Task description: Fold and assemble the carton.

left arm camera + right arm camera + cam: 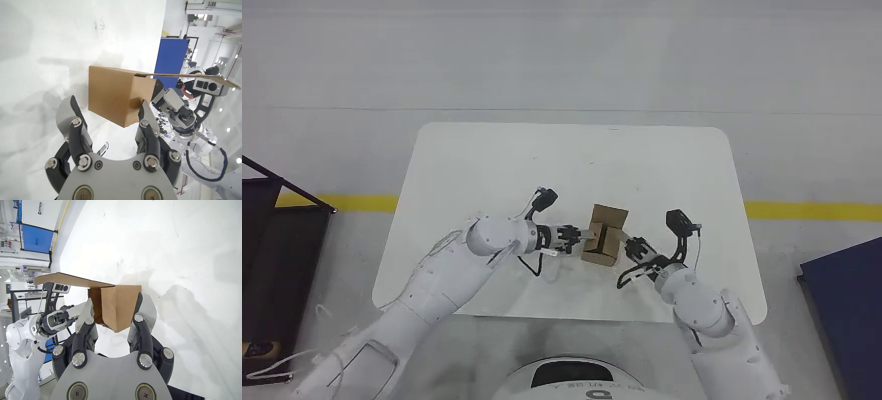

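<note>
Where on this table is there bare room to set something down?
The white table is bare across its far half, beyond the brown cardboard carton, out to both far corners. Crowded: the near middle, where the left gripper and right gripper flank the carton.

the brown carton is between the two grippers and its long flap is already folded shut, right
Not shut: the long flap stands out open from the carton, as the right wrist view shows. It is between the left gripper and right gripper.
</note>
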You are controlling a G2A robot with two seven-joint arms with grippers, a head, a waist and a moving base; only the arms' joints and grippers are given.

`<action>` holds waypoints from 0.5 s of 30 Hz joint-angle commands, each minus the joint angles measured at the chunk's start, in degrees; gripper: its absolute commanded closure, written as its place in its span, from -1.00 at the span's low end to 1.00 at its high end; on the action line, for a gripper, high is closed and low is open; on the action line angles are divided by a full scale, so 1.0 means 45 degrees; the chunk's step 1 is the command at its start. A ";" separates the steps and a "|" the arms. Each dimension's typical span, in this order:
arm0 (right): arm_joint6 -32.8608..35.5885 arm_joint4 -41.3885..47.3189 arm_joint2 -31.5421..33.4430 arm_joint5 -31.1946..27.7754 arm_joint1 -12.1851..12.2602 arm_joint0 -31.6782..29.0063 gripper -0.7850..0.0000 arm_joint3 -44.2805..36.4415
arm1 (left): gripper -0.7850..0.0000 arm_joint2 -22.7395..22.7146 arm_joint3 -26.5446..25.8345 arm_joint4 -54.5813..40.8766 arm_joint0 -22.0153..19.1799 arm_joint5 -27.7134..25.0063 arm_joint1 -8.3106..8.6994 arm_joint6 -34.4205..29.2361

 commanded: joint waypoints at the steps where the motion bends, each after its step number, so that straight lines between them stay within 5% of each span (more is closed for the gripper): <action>1: 0.0025 0.0705 0.0136 -0.0244 -0.0010 0.0048 0.00 0.0261 | -0.53 0.0214 0.0235 0.0181 -0.0193 -0.0101 -0.0082 -0.0006; 4: 0.0037 0.1290 0.0277 -0.0709 -0.0002 0.0072 0.02 0.0577 | -0.36 0.0514 0.0517 0.0496 -0.0458 -0.0156 -0.0191 -0.0114; 7: 0.0075 0.1633 0.0337 -0.1094 0.0016 0.0082 0.00 0.0779 | 0.07 0.0709 0.0641 0.0734 -0.0667 -0.0245 -0.0274 -0.0204; 9: 0.0095 0.1767 0.0366 -0.1277 0.0032 0.0084 0.00 0.0880 | 0.42 0.0804 0.0578 0.0816 -0.0807 -0.0335 -0.0319 -0.0391; 11: 0.0154 0.1889 0.0373 -0.1474 0.0049 0.0093 -0.07 0.0943 | 1.00 0.0844 0.0543 0.0935 -0.0961 -0.0370 -0.0345 -0.0559; 15: 0.0575 0.2103 0.0316 -0.2032 0.0097 0.0159 -0.49 0.1038 | 1.00 0.0904 0.0391 0.1248 -0.1227 -0.0224 -0.0363 -0.0999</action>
